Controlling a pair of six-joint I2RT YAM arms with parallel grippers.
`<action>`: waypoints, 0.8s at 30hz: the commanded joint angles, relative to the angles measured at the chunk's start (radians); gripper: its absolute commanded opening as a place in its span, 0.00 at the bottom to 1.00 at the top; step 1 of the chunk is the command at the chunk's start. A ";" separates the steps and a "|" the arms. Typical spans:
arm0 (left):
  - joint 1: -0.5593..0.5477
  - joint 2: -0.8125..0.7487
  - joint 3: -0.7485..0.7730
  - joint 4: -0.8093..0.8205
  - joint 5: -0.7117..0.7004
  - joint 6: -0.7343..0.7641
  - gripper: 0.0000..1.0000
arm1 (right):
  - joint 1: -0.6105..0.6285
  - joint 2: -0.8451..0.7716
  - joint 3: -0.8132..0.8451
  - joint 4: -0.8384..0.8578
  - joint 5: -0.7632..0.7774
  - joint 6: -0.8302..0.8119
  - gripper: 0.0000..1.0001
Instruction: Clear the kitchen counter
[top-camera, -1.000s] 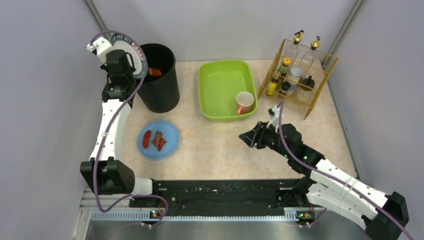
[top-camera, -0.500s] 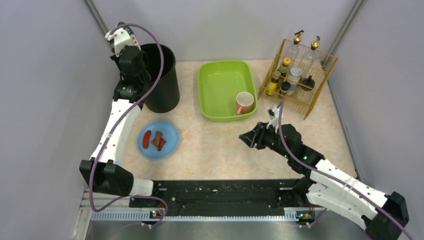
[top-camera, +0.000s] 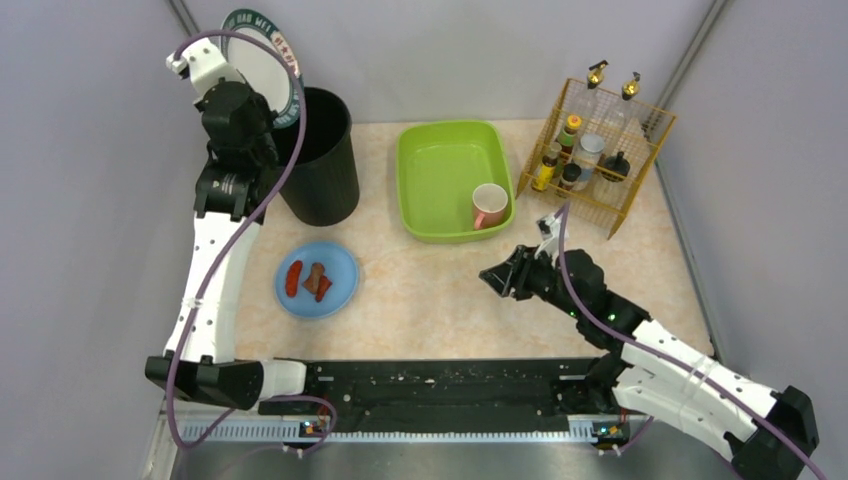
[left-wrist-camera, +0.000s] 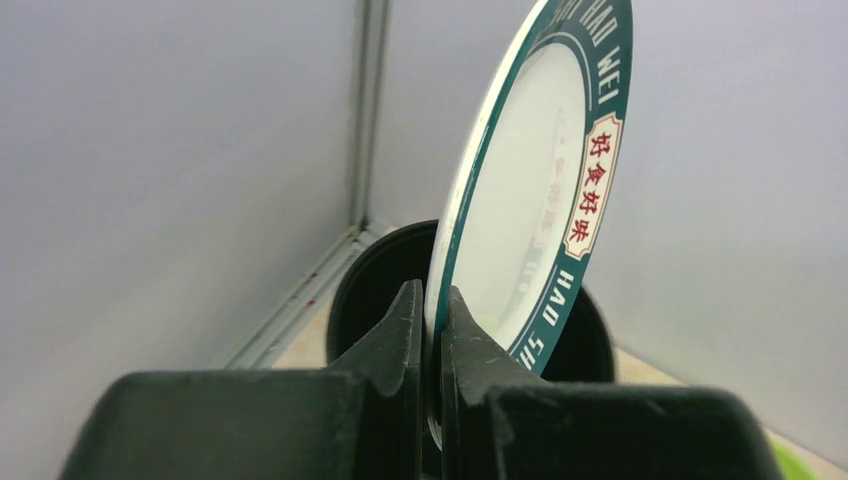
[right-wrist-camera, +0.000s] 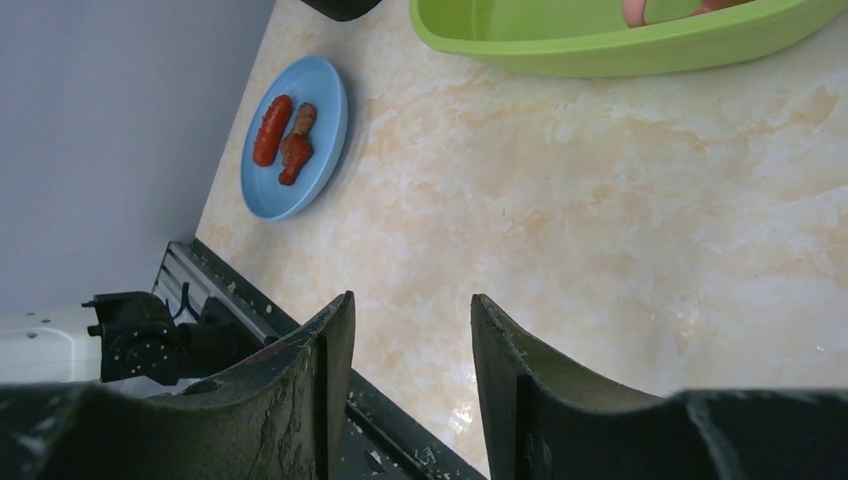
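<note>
My left gripper (top-camera: 255, 100) is shut on the rim of a white plate with a dark green lettered border (top-camera: 262, 58), held on edge above the black bin (top-camera: 322, 155); the wrist view shows the plate (left-wrist-camera: 540, 180) upright over the bin's mouth (left-wrist-camera: 385, 285). A blue plate (top-camera: 317, 279) with sausage pieces (top-camera: 306, 279) lies on the beige kitchen counter (top-camera: 430, 290) at front left, also in the right wrist view (right-wrist-camera: 295, 135). My right gripper (top-camera: 492, 274) is open and empty, low over the counter (right-wrist-camera: 600, 220).
A lime-green tub (top-camera: 445, 178) holds a pink mug (top-camera: 488, 205) at the back middle. A yellow wire rack (top-camera: 597, 150) with bottles stands at the back right. A black rail (top-camera: 440, 385) runs along the near edge.
My left gripper has turned and raised the white plate: it was tilted at the bin's mouth, then hidden behind the arm, and now stands high above the bin. The right arm has not moved.
</note>
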 joint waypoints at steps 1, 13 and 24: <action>-0.005 -0.030 0.089 -0.026 0.187 -0.143 0.00 | -0.012 -0.050 0.027 -0.021 0.023 -0.021 0.46; -0.010 0.075 0.107 -0.049 0.648 -0.451 0.00 | -0.012 -0.148 0.080 -0.158 0.123 -0.079 0.49; -0.151 0.251 0.116 0.003 0.766 -0.536 0.00 | -0.013 -0.184 0.077 -0.192 0.137 -0.084 0.49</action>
